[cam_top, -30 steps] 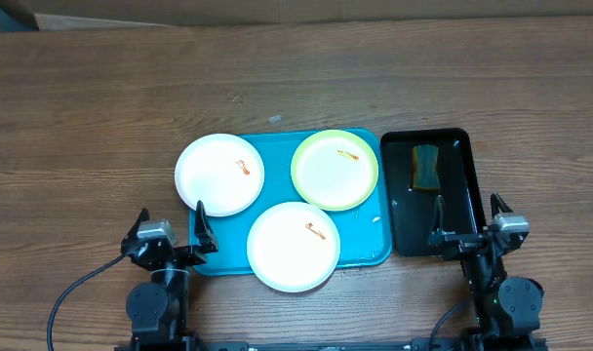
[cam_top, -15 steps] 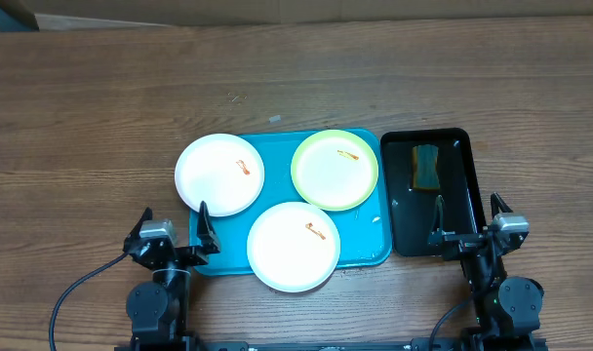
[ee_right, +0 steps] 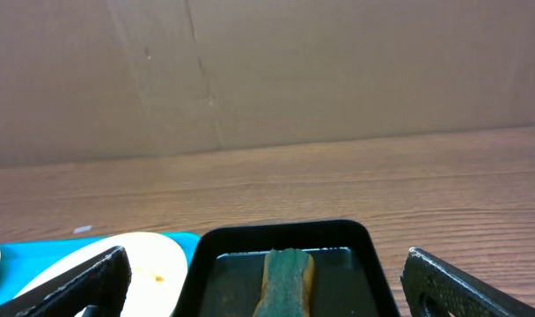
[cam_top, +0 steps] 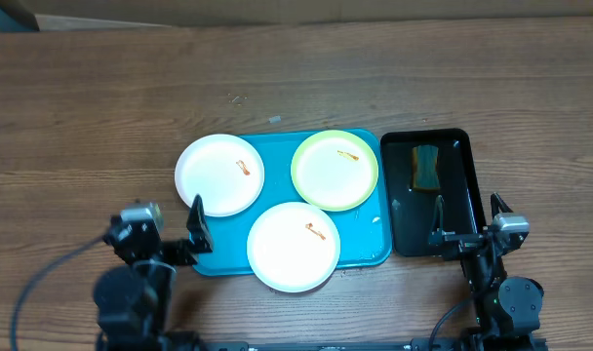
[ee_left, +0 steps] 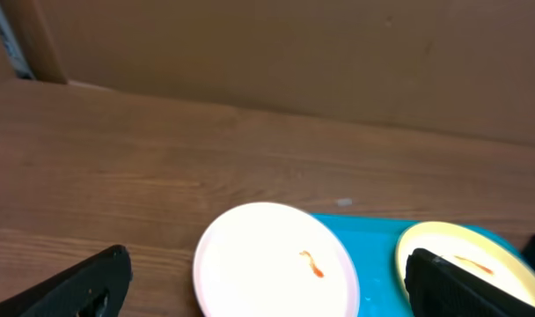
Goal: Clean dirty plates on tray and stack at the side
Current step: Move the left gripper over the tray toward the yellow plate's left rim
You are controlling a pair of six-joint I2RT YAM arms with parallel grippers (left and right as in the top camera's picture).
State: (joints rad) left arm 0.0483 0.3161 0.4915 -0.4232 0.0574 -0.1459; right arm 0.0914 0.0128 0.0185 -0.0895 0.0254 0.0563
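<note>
Three dirty plates lie on the turquoise tray [cam_top: 277,191]. A white plate [cam_top: 219,175] overhangs its left edge, a yellow-green rimmed plate [cam_top: 336,169] sits at the back right, and a white plate [cam_top: 294,246] overhangs the front edge. Each has a small orange smear. My left gripper [cam_top: 160,234] is open and empty, just near of the left white plate [ee_left: 276,260]. The rimmed plate [ee_left: 465,264] shows beside its right finger. My right gripper [cam_top: 467,229] is open and empty at the near end of the black tray.
A black tray [cam_top: 462,200] stands right of the turquoise one and holds a green and yellow sponge [cam_top: 426,166]. The sponge also shows in the right wrist view [ee_right: 288,277]. Brown cardboard borders the table's far edge [cam_top: 277,12].
My left arm has lifted and shifted a little to the left, and it looks larger and blurred in the overhead view. The right arm and the plates have not moved.
</note>
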